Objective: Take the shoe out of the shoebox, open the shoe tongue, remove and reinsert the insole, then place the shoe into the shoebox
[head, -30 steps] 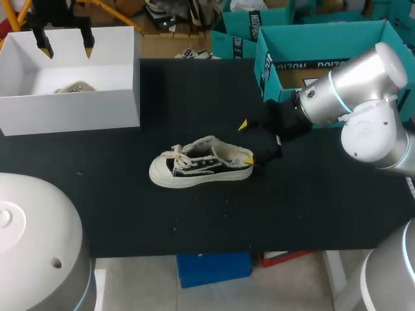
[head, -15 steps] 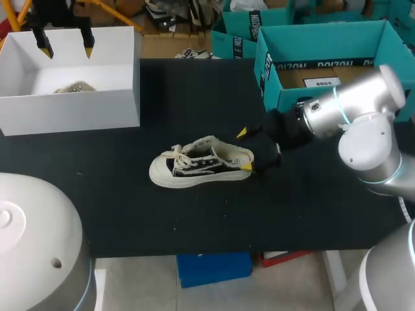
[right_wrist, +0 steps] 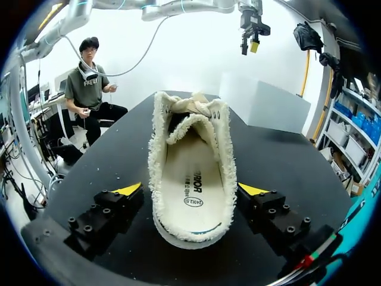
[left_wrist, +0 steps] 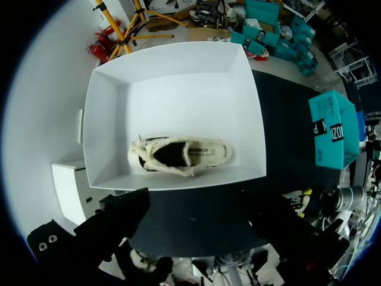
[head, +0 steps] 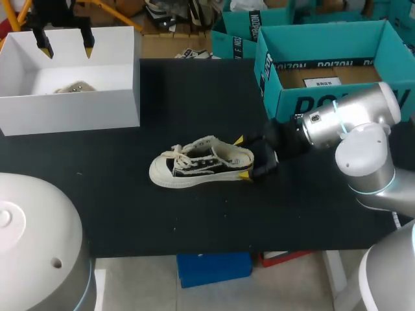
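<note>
Black surface (head: 194, 214) holds a shoe (head: 201, 162); right fingers (right_wrist: 130, 190) straddle its heel, open; left fingers (head: 87, 45) hang open above the white box (head: 71, 107).

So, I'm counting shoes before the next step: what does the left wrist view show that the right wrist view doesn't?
Only the left wrist view looks down into the white shoebox, where a second shoe lies on the floor of the box. Only the right wrist view shows the table shoe from its heel end, with the insole in place and the right hand open, one finger on either side of the heel. Both views show the shoebox and the black table.
</note>
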{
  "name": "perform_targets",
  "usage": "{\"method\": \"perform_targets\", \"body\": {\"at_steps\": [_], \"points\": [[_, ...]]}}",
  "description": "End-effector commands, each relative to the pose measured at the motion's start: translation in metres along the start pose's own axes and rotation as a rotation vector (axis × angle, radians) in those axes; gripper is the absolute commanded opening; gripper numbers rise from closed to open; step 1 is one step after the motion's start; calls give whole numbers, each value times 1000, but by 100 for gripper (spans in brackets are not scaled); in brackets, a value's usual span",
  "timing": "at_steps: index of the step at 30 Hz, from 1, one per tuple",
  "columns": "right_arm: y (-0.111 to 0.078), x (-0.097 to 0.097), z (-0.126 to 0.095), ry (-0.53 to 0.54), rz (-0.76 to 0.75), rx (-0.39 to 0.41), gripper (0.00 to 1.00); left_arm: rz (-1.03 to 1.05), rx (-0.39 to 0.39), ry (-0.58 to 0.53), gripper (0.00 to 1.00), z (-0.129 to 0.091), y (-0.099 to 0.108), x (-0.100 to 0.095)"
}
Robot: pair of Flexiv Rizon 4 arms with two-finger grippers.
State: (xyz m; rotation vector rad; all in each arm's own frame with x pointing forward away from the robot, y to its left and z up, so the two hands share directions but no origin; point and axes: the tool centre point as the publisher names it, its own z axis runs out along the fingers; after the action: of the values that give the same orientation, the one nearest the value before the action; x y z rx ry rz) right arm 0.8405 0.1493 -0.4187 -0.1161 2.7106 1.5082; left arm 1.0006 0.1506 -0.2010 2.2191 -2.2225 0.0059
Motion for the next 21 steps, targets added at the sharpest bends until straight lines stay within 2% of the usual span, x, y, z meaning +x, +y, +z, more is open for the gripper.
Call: {"method": "perform_targets", "body": {"at_steps": [1,21], "points": [[-5,-5,12,3,2,-16,100,-1,-2,-1,100,-1,0,0],[-6,-4,31,10,14,-54,100,-1,-2,-1,100,-1,0,0]]}}
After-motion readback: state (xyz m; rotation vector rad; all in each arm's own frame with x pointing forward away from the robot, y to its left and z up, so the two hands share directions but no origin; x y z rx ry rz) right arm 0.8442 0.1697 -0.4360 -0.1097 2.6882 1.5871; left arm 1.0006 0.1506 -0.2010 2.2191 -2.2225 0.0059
